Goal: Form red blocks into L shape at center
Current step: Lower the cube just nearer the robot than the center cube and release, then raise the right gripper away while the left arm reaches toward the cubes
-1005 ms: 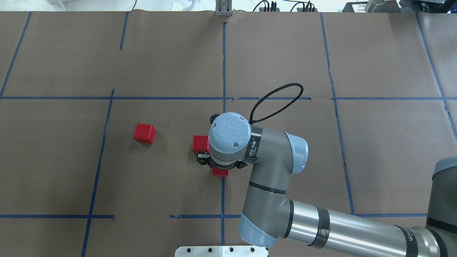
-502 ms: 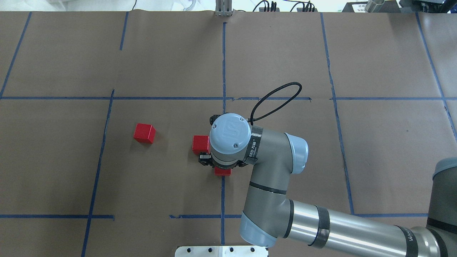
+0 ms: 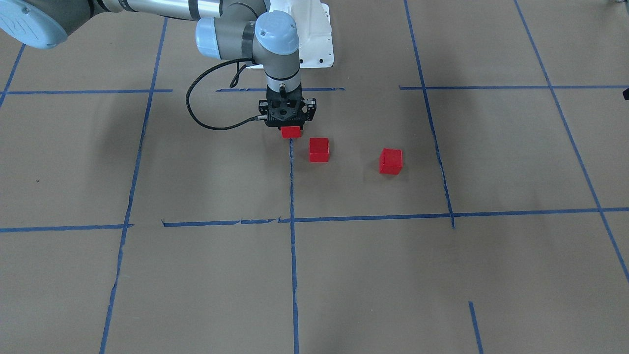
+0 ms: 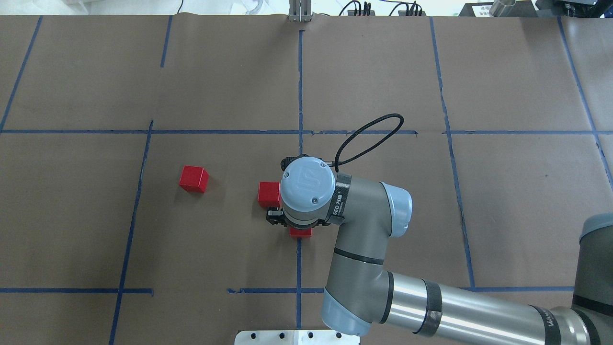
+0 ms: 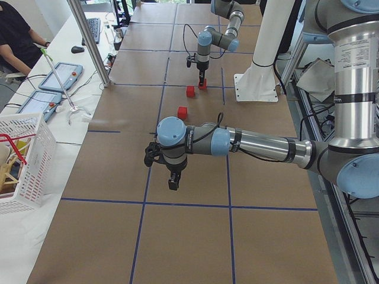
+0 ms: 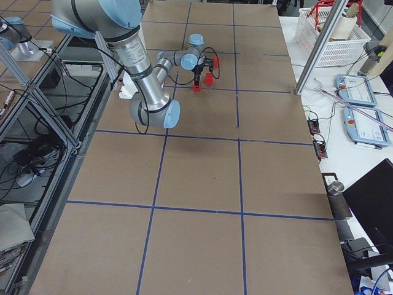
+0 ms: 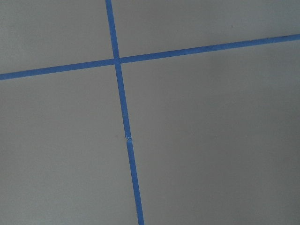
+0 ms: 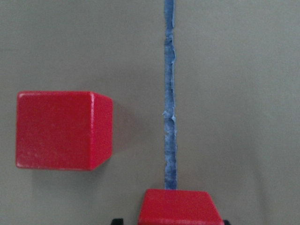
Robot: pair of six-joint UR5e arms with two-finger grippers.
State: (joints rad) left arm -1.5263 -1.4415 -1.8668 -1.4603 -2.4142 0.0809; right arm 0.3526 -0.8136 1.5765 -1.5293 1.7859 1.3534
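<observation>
Building the L, one red block (image 8: 177, 206) was between fingers of the right gripper (image 3: 290, 130), a second block (image 8: 63, 136) just beside them.

The right gripper (image 3: 291, 129) points straight down, jaws opening around a red block (image 8: 178, 207). The left gripper (image 5: 172, 184) hangs downward; its jaw state is unclear.
</observation>
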